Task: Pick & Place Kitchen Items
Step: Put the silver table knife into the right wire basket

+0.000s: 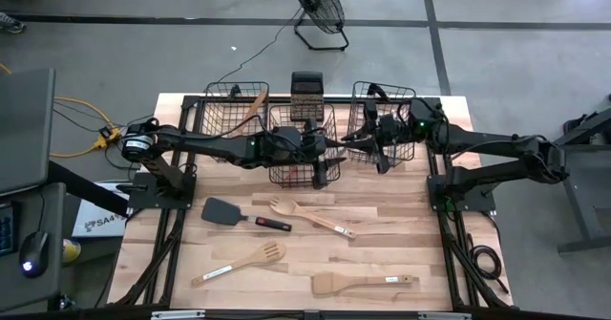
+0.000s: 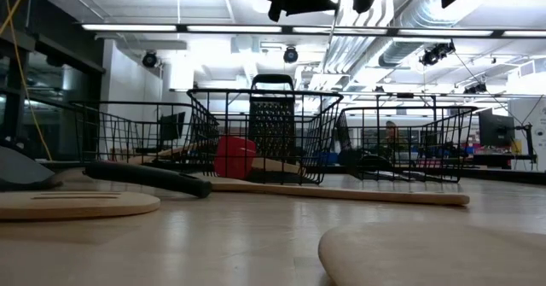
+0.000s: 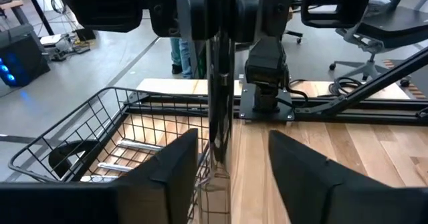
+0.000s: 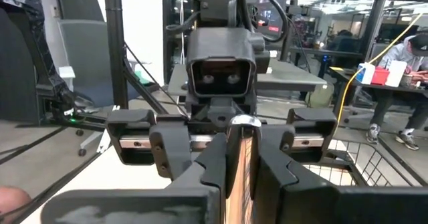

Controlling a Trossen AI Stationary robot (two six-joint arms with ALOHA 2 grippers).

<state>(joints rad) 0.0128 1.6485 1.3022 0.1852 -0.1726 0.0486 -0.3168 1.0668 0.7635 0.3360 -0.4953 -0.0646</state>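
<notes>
Upper centre, overhead view: utensil (image 3: 217, 117) held upright in the air, beside the middle basket (image 1: 291, 177).
Right jaws: clamped on it.
Left jaws: apart, flanking it, ready to close.

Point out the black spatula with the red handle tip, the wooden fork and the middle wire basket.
black spatula (image 1: 221, 210), high view, on its flat blade.
wooden fork (image 1: 280, 205), high view, on its pronged head.
middle wire basket (image 1: 289, 175), high view, on its front rim.
</notes>
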